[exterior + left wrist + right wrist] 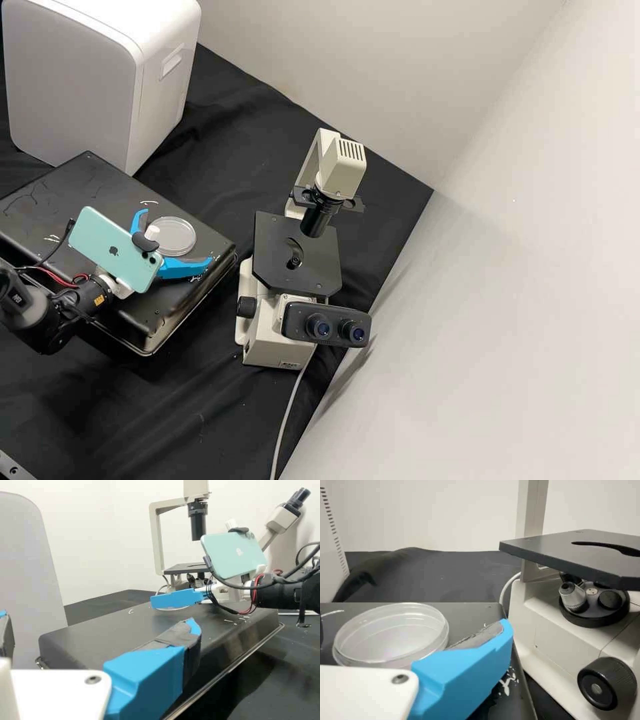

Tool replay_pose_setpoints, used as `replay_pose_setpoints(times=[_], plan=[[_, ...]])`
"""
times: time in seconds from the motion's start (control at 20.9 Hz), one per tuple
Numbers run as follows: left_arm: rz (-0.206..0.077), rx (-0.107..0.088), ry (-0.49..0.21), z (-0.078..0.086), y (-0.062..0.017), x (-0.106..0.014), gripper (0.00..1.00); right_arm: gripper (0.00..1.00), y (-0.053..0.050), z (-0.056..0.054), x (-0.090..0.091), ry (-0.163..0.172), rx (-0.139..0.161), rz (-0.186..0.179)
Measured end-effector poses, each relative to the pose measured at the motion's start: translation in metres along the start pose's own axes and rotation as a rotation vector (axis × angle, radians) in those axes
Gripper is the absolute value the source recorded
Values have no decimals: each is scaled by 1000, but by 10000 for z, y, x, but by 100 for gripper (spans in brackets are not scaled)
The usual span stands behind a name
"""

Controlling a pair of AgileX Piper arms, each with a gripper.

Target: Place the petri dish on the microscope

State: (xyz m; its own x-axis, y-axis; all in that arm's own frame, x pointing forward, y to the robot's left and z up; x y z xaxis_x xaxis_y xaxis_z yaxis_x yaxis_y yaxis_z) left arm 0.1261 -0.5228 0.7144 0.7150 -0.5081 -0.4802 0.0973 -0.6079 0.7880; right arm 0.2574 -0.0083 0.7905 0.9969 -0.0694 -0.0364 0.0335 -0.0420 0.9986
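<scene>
- Blue fingers [470, 665] of the right gripper [177, 236] are seen closest in the right wrist view, spread wide and set on either side of the petri dish [390, 632].
- One finger is laid just beside the dish's rim. Whether the rim is touched cannot be told, and the dish is not pinched.
- The petri dish is seen lying flat on top of a black case [80, 193], near the corner that faces the microscope [267, 333].
- The microscope's black stage [320, 267] is set higher than the case top and apart from the dish.
- A mint-green phone [113, 248] is carried on the right arm's wrist, just behind the fingers.
- The left gripper [97, 630] is held low at the end of the case farthest from the microscope, with its fingers spread wide and pointed along the case top towards the right gripper.
- The bench is covered by a black cloth [200, 400], and a white appliance [87, 73] is stood behind the case.
</scene>
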Motion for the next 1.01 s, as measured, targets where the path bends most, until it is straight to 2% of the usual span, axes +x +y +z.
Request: replay_pose_setpoints(times=[0.1,0.29,0.48,0.57,1.01], plan=[[0,0,0,0,0,0,100,100,-17,15,9,-2,4,8],[0,0,0,0,0,0,100,100,-79,52,63,-8,-30,3],[0,0,0,0,0,0,100,100,-131,75,122,-23,-39,7],[1,0,7,-12,2,0,100,100,-158,70,158,-22,-55,11],[5,1,33,-59,10,1,100,100,-265,15,320,-1,-72,26]])
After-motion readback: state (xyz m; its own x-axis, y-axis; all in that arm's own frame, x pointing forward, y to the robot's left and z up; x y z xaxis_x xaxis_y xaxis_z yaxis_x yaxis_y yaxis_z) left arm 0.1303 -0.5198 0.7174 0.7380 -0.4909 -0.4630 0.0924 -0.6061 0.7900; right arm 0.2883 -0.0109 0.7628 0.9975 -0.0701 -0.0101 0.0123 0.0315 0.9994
